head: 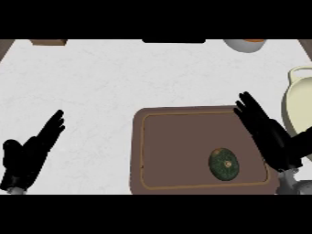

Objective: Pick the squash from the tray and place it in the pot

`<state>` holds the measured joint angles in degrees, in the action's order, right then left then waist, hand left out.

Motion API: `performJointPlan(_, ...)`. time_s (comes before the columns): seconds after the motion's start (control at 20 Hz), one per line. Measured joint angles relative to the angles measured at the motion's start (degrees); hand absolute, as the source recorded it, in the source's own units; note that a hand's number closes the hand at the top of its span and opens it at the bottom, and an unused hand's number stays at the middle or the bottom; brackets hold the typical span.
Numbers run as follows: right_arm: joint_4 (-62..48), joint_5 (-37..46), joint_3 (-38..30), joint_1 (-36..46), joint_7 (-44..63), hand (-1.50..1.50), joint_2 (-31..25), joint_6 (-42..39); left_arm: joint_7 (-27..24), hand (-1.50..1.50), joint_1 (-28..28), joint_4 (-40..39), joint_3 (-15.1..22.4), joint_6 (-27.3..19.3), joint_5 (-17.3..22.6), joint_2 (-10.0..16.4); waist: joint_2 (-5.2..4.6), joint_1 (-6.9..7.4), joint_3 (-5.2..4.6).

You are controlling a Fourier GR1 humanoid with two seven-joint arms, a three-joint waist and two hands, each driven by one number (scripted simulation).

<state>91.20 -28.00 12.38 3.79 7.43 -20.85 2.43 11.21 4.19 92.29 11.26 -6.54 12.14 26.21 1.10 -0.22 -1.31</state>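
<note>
Squash [223, 164]: on tray [172, 151], just left of right hand [274, 139], toward its wrist; long axis roughly parallel to the fingers. Right hand: open, fingers straight, holding nothing; nearer by far. Pot [303, 100]: just right of it. Left hand [29, 157]: open, resting well apart over bench [118, 82].

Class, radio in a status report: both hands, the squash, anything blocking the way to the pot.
Left hand open, resting lower left. Right hand open over tray, right side. Squash on tray, untouched. Only that hand between it and pot.
</note>
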Motion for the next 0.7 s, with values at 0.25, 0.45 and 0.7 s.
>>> performJointPlan(0.25, 9.6, 10.3, -5.7, -1.0, -10.5, 1.5, -5.2, 6.0, -4.1, 0.0, -0.1, 1.0, -2.8, -3.9, 0.1, -2.9, 1.47, -3.51, 0.65)
performJointPlan(0.45, 11.0, 19.7, -15.0, -4.4, -14.2, -1.5, -10.0, 16.3, -6.6, 0.0, -0.2, 2.0, -5.6, -7.4, 0.5, -4.9, 2.71, -9.11, 0.45)
performJointPlan(0.7, 19.0, 29.6, -18.0, -12.9, -22.8, -1.5, -5.8, 29.1, -10.9, 0.0, 0.6, 3.7, -6.2, -10.3, 0.1, -8.2, 1.92, -9.36, 0.91)
